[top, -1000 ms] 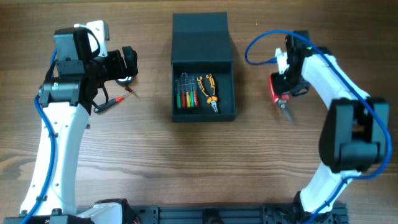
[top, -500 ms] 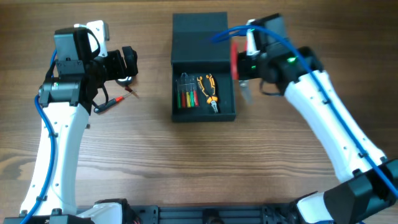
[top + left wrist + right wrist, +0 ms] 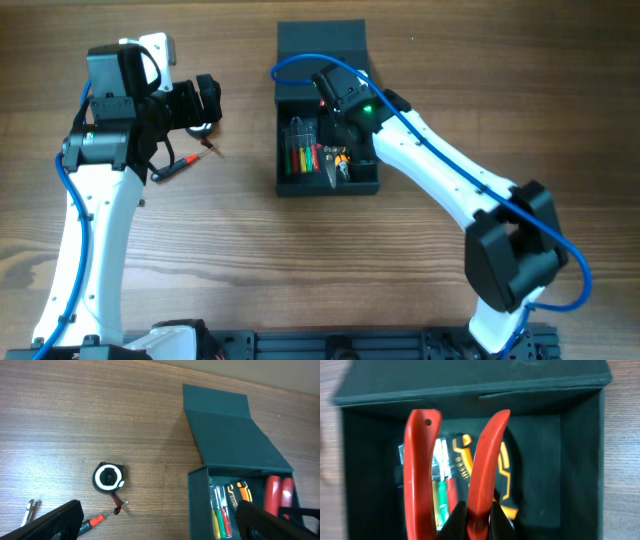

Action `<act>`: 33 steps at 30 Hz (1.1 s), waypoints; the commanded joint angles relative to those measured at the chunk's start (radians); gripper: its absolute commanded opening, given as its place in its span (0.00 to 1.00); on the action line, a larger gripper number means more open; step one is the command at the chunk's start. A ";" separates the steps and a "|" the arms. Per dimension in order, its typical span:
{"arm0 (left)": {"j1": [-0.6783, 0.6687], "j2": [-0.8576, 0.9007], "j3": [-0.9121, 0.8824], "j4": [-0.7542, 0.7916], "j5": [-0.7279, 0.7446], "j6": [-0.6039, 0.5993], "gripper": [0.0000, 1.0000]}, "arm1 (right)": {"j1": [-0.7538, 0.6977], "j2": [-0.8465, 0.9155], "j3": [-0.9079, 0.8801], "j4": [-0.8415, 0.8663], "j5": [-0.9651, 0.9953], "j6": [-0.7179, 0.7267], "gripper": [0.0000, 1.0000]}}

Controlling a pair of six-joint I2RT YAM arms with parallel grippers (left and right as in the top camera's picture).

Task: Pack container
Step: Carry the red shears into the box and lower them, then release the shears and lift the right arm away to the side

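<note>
Open dark box (image 3: pixel 320 50) at twelve o'clock on the table (image 3: pixel 300 260), lid flap laid back, probably stiff, light and matte, best gripped by a side wall; right gripper (image 3: pixel 472 522) clamps red-handled pliers (image 3: pixel 422 475) above it, left gripper (image 3: pixel 160 527) at nine o'clock spread wide, empty.

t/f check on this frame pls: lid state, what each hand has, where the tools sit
1. The lid of the container is open. True.
2. The right hand grips red-handled pliers. True.
3. The tape measure is in the container. False: it lies on the table, left of the container.
4. The left hand holds the screwdriver. False: that hand is open and empty, and the screwdriver lies on the table.
5. Orange-handled pliers lie in the container. True.
</note>
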 commanded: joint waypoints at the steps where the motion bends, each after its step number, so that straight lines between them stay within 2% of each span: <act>1: 0.006 -0.009 0.015 0.003 0.015 0.017 1.00 | -0.041 0.013 0.002 0.012 0.032 -0.037 0.04; 9: 0.006 -0.009 0.015 0.003 0.015 0.017 1.00 | -0.120 0.016 -0.027 -0.003 0.036 -0.164 0.04; 21: 0.006 -0.009 0.015 0.003 0.015 0.017 1.00 | -0.120 0.069 -0.035 -0.015 0.022 -0.187 0.05; 22: 0.006 -0.009 0.015 0.003 0.015 0.017 1.00 | -0.120 0.069 -0.035 -0.018 0.022 -0.187 0.22; 23: 0.006 -0.009 0.015 0.003 0.015 0.017 1.00 | -0.120 0.069 -0.035 -0.018 0.022 -0.187 0.45; 24: 0.006 -0.009 0.015 0.003 0.015 0.017 1.00 | -0.120 0.069 -0.035 -0.019 0.022 -0.187 0.54; 27: 0.006 -0.009 0.015 0.003 0.015 0.017 1.00 | -0.120 0.058 -0.029 -0.019 0.022 -0.199 0.60; 33: 0.006 -0.009 0.015 0.003 0.015 0.017 1.00 | -0.120 -0.059 0.051 -0.033 0.031 -0.286 0.61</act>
